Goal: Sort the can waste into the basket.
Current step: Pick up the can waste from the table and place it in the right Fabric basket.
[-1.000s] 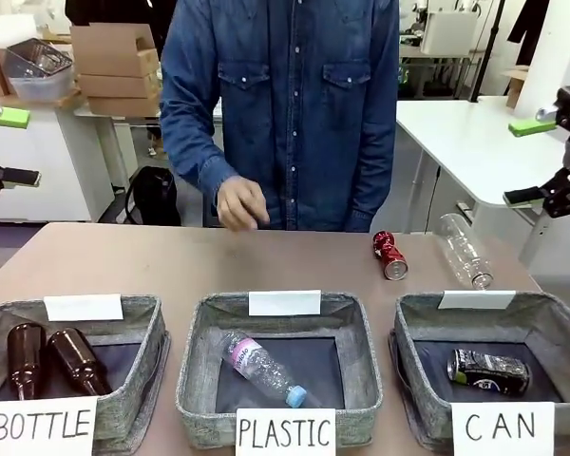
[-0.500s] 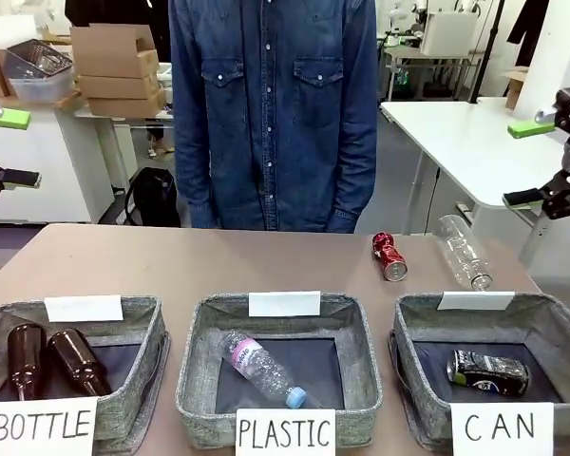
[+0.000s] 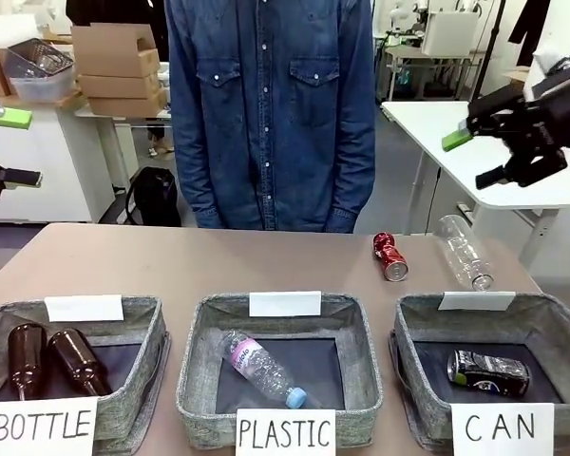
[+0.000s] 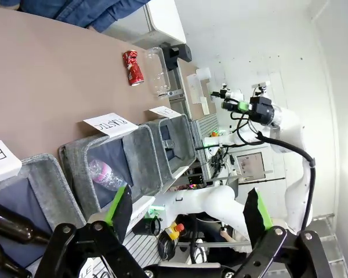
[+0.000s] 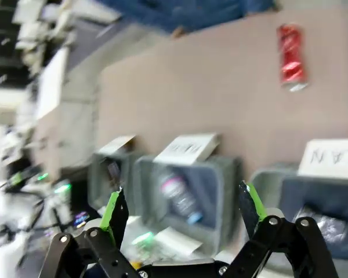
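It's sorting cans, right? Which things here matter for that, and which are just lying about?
For the job: square grey woven basket marked CAN; dented black-and-silver can, lying in it; dented shiny red can on the brown table.
Lying about: clear plastic bottle beside the red can; grey basket marked PLASTIC; grey basket marked BOTTLE.

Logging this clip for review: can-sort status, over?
Left gripper, right gripper open, empty. Black can in basket; red can on table beyond it. Clear bottle beside red can.
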`<action>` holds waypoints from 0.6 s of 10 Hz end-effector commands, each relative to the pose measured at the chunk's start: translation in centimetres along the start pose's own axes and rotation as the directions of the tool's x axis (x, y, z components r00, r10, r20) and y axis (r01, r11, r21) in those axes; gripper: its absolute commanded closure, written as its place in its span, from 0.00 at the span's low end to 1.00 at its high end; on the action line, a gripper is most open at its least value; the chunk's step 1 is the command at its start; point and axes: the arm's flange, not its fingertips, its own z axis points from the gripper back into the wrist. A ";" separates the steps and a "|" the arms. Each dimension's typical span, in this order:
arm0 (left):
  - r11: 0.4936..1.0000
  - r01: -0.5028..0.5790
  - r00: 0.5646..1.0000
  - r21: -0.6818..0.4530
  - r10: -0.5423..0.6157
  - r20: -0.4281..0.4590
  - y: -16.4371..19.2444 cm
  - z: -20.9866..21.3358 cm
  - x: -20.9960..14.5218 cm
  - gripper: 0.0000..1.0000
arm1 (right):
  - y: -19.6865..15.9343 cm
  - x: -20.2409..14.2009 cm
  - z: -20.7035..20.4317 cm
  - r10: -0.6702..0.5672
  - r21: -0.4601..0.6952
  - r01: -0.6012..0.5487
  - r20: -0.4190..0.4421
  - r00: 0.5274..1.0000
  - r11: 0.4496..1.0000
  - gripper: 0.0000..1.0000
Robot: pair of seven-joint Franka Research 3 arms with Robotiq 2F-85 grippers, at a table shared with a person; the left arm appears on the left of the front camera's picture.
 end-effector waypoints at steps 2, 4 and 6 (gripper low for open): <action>1.000 0.017 1.000 -0.002 -0.017 -0.010 0.1 0.4 -0.1 0.00 | -0.5 -2.8 2.6 -0.001 -0.229 0.008 0.029 1.000 0.973 0.00; 1.000 0.017 1.000 -0.002 -0.017 -0.010 0.1 0.4 -0.1 0.00 | 0.2 -0.7 0.9 0.073 -0.234 -0.054 0.071 0.995 0.971 0.00; 1.000 0.017 1.000 -0.002 -0.017 -0.010 0.1 0.4 -0.1 0.00 | 1.1 2.4 -1.4 0.162 -0.258 -0.139 0.068 0.985 0.956 0.00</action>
